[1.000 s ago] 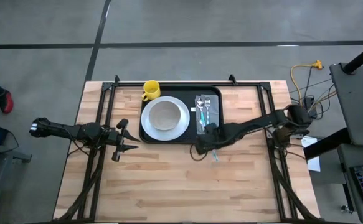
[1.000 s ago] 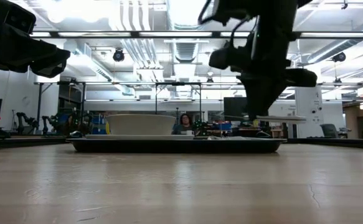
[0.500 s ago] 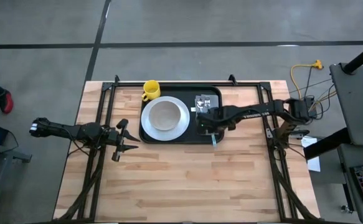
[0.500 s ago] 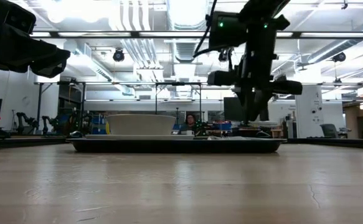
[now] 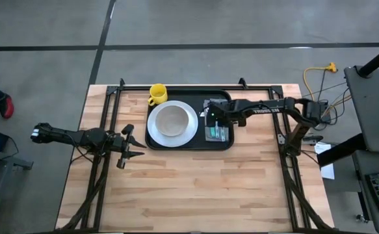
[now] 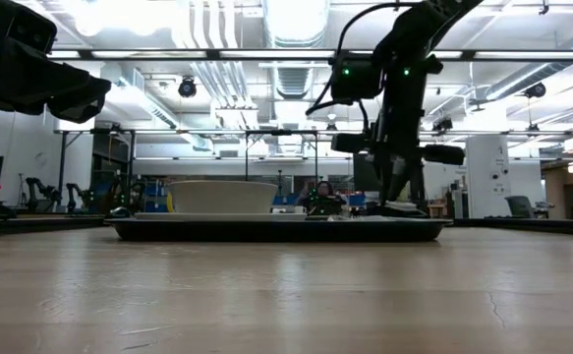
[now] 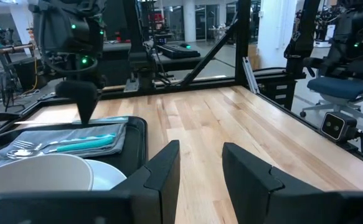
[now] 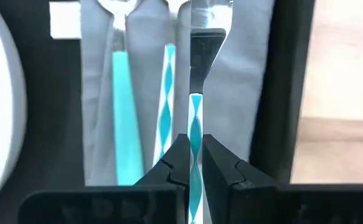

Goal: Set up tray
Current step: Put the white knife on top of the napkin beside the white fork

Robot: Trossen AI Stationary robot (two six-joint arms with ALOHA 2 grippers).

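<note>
Looking from above: right gripper [image 5: 212,117] over the grey napkin [image 5: 218,128] on the tray [image 5: 189,146]; left gripper [image 5: 129,148] parked well aside, fingers apart. From the right wrist: clamped narrow on a striped-handled knife [image 8: 195,124], beside two teal-handled pieces [image 8: 124,87]. Risks dropping crooked across its neighbours, or snagging the napkin, if released too high.
</note>
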